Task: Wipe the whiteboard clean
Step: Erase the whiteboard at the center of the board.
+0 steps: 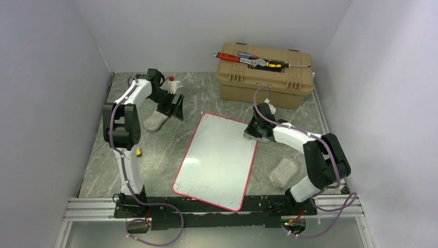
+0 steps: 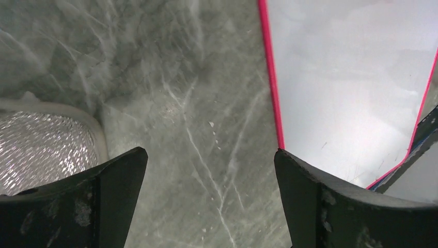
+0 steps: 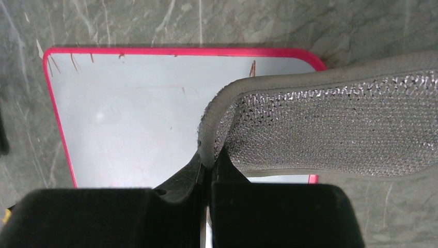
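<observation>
**Left claw** (image 2: 209, 157): the jaws are spread wide with nothing between them, and bare table (image 2: 170, 77) shows below. A loose pad (image 2: 41, 150) lies just outside its left finger, ungripped. The whiteboard (image 1: 217, 157) lies to this claw's right. Its red rim passes close by the right finger but is apart from it, so this claw stands off the board and not over it.

**Whiteboard:** it lies flat on the table between the two arms. The long axis runs from the arm bases towards the far side, canted a little to the right at the far end.

**Right claw** (image 3: 208, 160): the jaws are closed tight on the rim of a mesh pad (image 3: 330, 124). The pad hangs over the board's corner on this claw's right, and the board stretches out ahead of the claw and to its left. Faint reddish strokes (image 3: 72, 62) sit along the short edge nearest to the claw. Whether the pad presses on the surface cannot be told.

**Finding:** the right arm is the nearer and the only one equipped. In my judgement the coming wipe can start by this claw, at the marked end.
</observation>
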